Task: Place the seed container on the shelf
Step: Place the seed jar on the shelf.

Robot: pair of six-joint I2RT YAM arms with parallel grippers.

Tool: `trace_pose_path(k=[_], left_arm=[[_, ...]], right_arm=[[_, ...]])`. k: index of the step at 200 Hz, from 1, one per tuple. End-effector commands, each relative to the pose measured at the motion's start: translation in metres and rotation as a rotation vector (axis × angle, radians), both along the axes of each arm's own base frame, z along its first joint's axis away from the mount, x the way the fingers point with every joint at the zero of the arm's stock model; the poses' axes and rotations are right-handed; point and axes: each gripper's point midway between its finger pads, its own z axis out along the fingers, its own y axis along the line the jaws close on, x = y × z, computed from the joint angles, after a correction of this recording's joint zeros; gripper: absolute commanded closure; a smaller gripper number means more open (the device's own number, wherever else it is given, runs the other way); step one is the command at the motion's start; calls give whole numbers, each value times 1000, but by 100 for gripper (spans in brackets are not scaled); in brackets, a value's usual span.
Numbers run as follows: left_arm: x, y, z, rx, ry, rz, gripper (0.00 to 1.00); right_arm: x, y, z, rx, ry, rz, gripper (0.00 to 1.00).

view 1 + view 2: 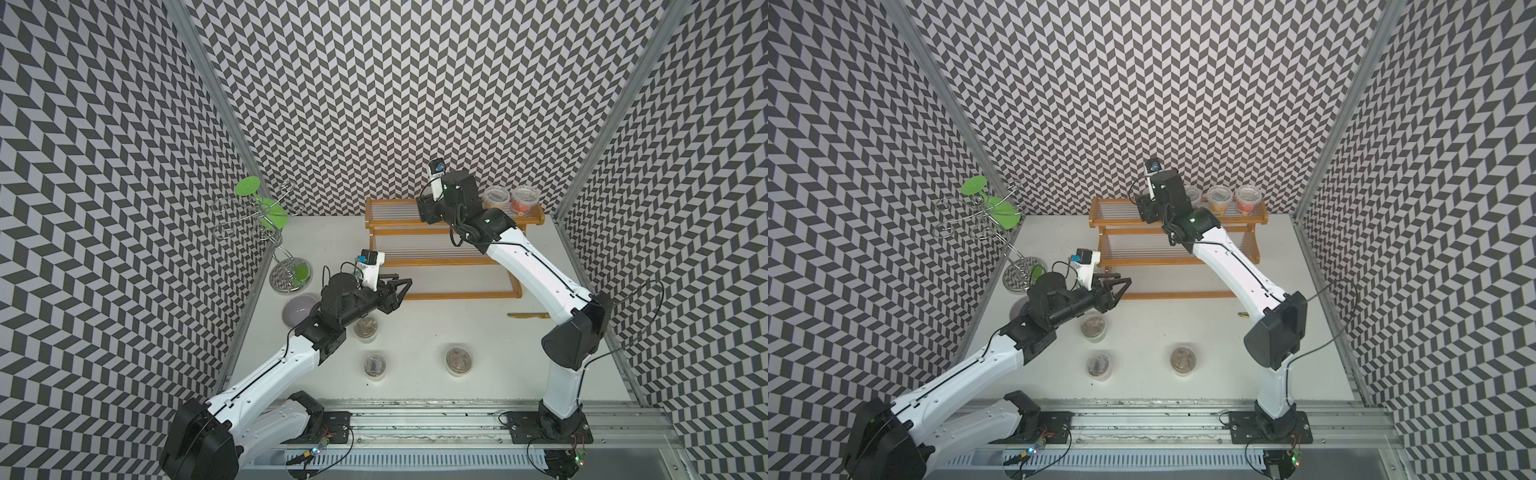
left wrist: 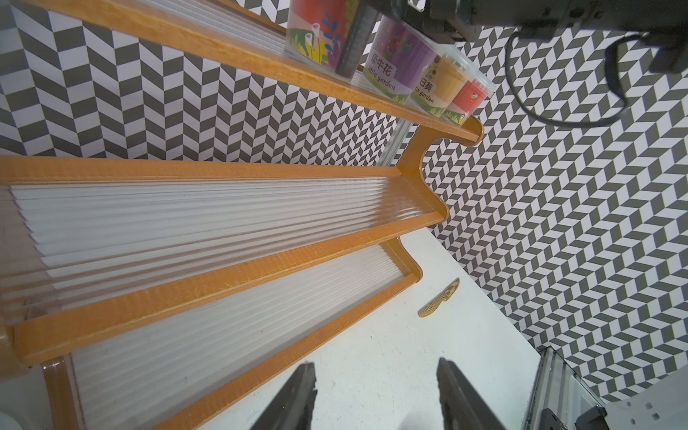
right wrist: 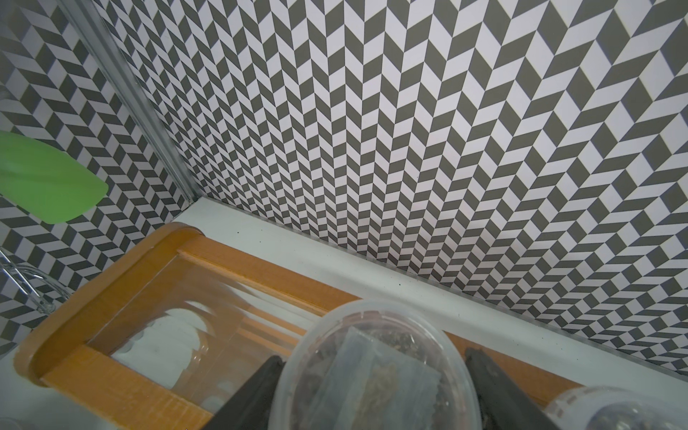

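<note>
The shelf (image 1: 440, 262) (image 1: 1142, 261) is an orange-framed stepped rack with clear ribbed tiers at the back of the table. My right gripper (image 3: 372, 355) is at its top tier, shut on a seed container (image 3: 372, 372) with a clear lid. In the left wrist view that container (image 2: 320, 29) stands on the top tier next to three others. In both top views my wrist hides it. My left gripper (image 1: 405, 291) (image 2: 376, 366) is open and holds nothing, well above the table in front of the shelf's lowest tier (image 2: 223, 335).
Three more seed containers (image 1: 365, 326) (image 1: 375, 365) (image 1: 458, 359) stand on the table near the front. A silver wire stand with green discs (image 1: 266, 220) and a pale purple bowl (image 1: 297, 309) are at the left. A small golden tool (image 1: 528, 316) lies at the right.
</note>
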Motion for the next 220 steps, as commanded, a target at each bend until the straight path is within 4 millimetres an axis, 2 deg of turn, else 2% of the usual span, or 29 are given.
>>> trace_pose_path(k=[1, 73, 123, 153, 220], left_arm=[[-2, 0, 14, -19, -24, 3, 44], [-1, -1, 10, -12, -15, 3, 44], [0, 1, 9, -8, -20, 9, 44], [0, 0, 9, -12, -18, 6, 44], [-1, 0, 10, -17, -16, 6, 44]], right_arm=[[6, -1, 9, 4, -36, -15, 24], [12, 2, 3, -6, -37, -16, 24], [8, -2, 11, 4, -67, -21, 23], [7, -2, 10, 0, -60, -22, 16], [-6, -1, 43, 77, -103, 20, 10]])
